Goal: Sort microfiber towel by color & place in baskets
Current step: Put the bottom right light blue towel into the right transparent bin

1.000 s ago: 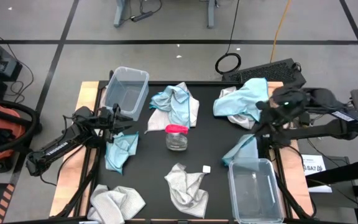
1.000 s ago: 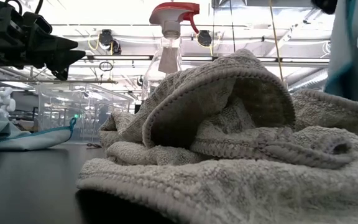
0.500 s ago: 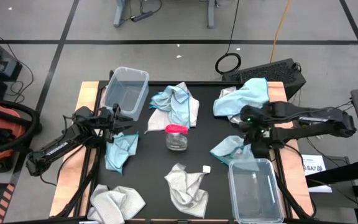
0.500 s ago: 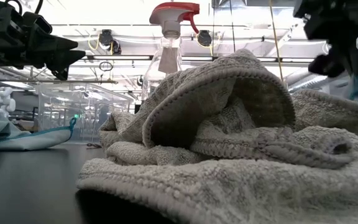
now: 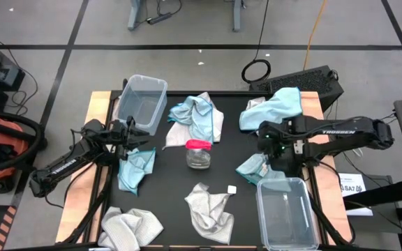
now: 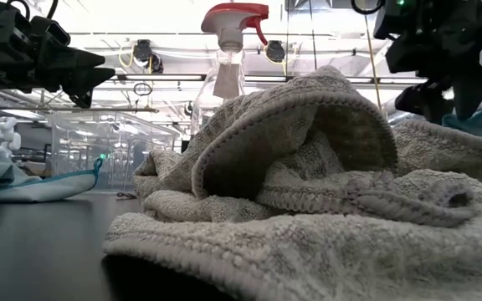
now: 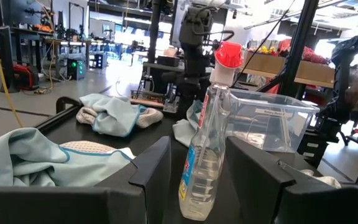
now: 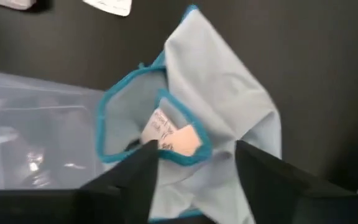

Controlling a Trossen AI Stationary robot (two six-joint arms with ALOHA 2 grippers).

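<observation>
Since a second ago the right arm has swung inward from the worktop's right edge and lowered, so the right gripper (image 5: 276, 148) now hangs over a crumpled light blue microfiber towel (image 5: 253, 166) lying on the black worktop (image 5: 236, 139) just beside the near right basket, a clear, colourless plastic rectangular bin with rounded corners (image 5: 287, 213). That towel, which hung draped from the gripper a second ago, now rests in a loose heap with its darker blue stitched hem and a small white care label turned up (image 8: 166, 130). The right wrist view shows the jaws spread apart on either side of the cloth, holding nothing.

The left gripper (image 5: 125, 129) has not moved: it sits at the left edge, near the second clear plastic bin (image 5: 142, 103) at the far left corner, jaws open and empty, above another light blue cloth (image 5: 135, 167).

The rest lies as before. A soft blue and pale grey heap (image 5: 197, 117) sits at the far centre, a larger blue-over-grey pile (image 5: 274, 111) at far right. A looped, terry-textured pale grey towel (image 5: 210, 209) lies at near centre and fills the low view (image 6: 308, 192); another grey one (image 5: 130, 226) lies at the near left corner. A clear spray bottle with a red trigger top (image 5: 198, 153) stands mid-worktop.
</observation>
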